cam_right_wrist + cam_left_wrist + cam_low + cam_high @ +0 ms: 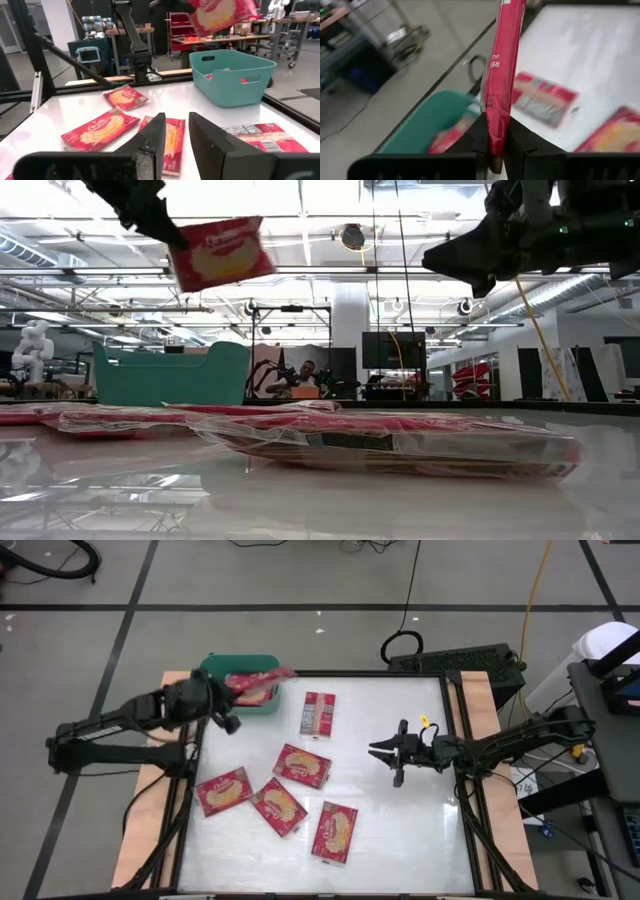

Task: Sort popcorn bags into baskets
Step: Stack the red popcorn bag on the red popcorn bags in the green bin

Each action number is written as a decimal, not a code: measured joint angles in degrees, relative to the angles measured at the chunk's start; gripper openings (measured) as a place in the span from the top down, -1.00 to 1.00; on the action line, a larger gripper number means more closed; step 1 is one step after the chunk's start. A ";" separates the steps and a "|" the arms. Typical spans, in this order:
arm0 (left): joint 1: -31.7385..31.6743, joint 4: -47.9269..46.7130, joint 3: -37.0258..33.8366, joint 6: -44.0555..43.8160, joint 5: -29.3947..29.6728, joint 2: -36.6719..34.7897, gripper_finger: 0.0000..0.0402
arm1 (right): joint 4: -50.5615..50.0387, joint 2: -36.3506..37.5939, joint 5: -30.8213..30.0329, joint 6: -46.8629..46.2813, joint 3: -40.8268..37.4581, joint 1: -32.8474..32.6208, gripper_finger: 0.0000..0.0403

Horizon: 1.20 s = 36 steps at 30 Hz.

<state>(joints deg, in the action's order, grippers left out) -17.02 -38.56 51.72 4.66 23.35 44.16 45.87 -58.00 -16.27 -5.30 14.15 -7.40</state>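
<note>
My left gripper (pixel 495 145) is shut on one red popcorn bag (pixel 258 683), held in the air above the teal bin (pixel 240 668) at the table's far left corner. The bin has red bags (pixel 447 140) inside. Several more bags lie flat on the table: one grey print up (pixel 318 713), the others picture up (pixel 302 765), (pixel 224 790), (pixel 279 807), (pixel 335 831). My right gripper (pixel 385 762) is open, hovers right of centre above the table and touches nothing. My left gripper pinches the bag between its two fingers at one short end (pixel 496 131). It comes at it from the table's left. The bag (pixel 220 252) is lifted clear, stands on edge with its picture face toward the near side, and sticks out past the fingers over the bin.
The table has a raised dark frame (pixel 452 740) around its white top. Bare white surface lies under and to the right of my right gripper (pixel 175 135). The bin (pixel 232 75) stands against the far left edge. A person sits in the room beyond the table (pixel 305 375).
</note>
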 joint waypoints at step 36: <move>-36.92 -10.99 2.17 10.14 -11.31 26.38 0.67 | -3.25 -0.02 3.02 -1.04 -0.07 -3.93 0.62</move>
<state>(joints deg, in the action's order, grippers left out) -53.93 -49.54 53.89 14.81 12.04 70.54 42.61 -58.02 -13.26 -6.34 14.09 -11.33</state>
